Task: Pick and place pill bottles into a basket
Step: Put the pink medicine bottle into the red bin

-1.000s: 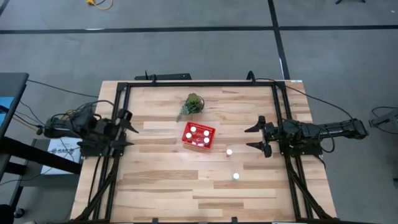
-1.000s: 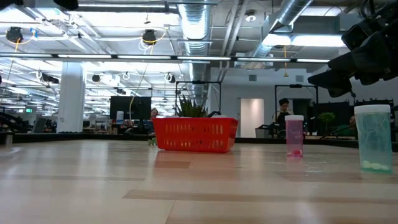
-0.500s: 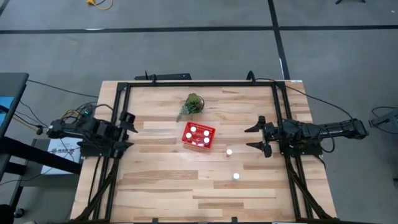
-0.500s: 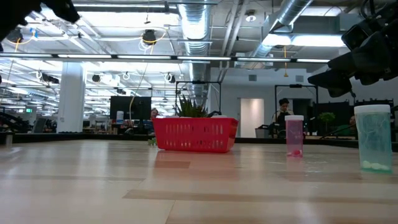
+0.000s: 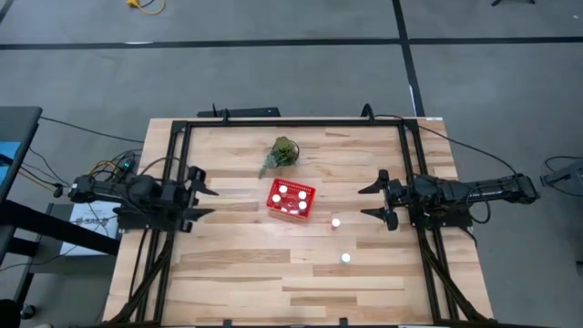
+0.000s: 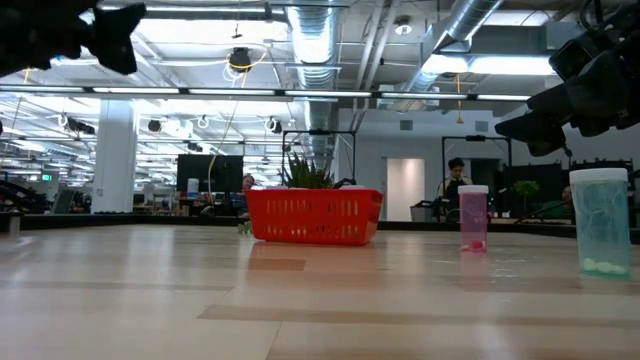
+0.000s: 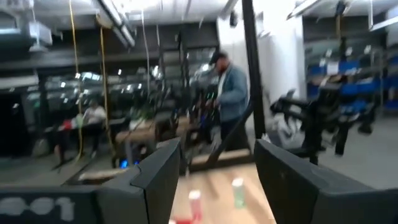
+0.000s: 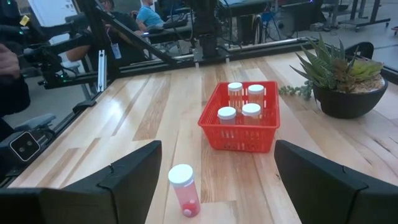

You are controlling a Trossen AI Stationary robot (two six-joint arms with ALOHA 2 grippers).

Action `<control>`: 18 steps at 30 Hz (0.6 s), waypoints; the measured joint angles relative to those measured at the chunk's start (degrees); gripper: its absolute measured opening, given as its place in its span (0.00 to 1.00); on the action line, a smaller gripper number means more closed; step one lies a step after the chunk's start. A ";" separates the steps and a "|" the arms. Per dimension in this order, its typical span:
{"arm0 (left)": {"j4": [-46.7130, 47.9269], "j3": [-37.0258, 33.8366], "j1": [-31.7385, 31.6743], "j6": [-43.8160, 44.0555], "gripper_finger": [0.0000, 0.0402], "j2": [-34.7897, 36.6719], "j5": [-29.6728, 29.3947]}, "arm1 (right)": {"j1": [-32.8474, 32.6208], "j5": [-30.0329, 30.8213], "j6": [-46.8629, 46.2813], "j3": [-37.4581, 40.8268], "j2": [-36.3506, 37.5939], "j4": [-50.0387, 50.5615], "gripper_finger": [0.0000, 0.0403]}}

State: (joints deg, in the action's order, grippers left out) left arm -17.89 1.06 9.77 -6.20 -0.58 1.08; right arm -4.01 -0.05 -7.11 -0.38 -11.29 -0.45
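Observation:
The red basket point(image 5: 291, 198) stands mid-table with several white-capped pill bottles point(image 8: 239, 102) upright in it. Two more bottles stand on the table nearer the right side: a pink one point(image 5: 335, 221) and another closer to the near edge point(image 5: 345, 258); they also show in the low view, pink point(image 6: 472, 217) and green point(image 6: 602, 222). My left gripper point(image 5: 208, 202) is open and empty, above the table left of the basket. My right gripper point(image 5: 363, 203) is open and empty, right of the basket, with the pink bottle point(image 8: 183, 190) before it.
A potted green plant point(image 5: 282, 152) stands just beyond the basket toward the far edge. A black frame point(image 5: 291, 122) runs around the table's far and side edges. People show in the room behind the table.
My left gripper has moved toward the table's right edge, toward the basket, and now shows at the top left of the low view. The basket and bottles have stayed where they were.

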 joint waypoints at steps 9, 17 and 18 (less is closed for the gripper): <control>9.99 0.00 0.01 -1.22 0.49 -0.02 -2.93 | -0.02 0.00 0.01 0.00 0.00 0.00 0.76; 17.22 0.16 0.01 -1.17 0.49 -0.02 -3.29 | 0.00 0.00 0.00 0.00 0.00 0.00 0.76; 17.17 0.17 0.01 -1.02 0.49 -0.02 -3.28 | -0.02 0.00 0.02 0.00 0.00 0.00 0.76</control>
State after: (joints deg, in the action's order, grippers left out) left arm -0.73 1.23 9.78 -7.22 -0.60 -2.20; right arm -4.03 -0.05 -7.09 -0.38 -11.29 -0.45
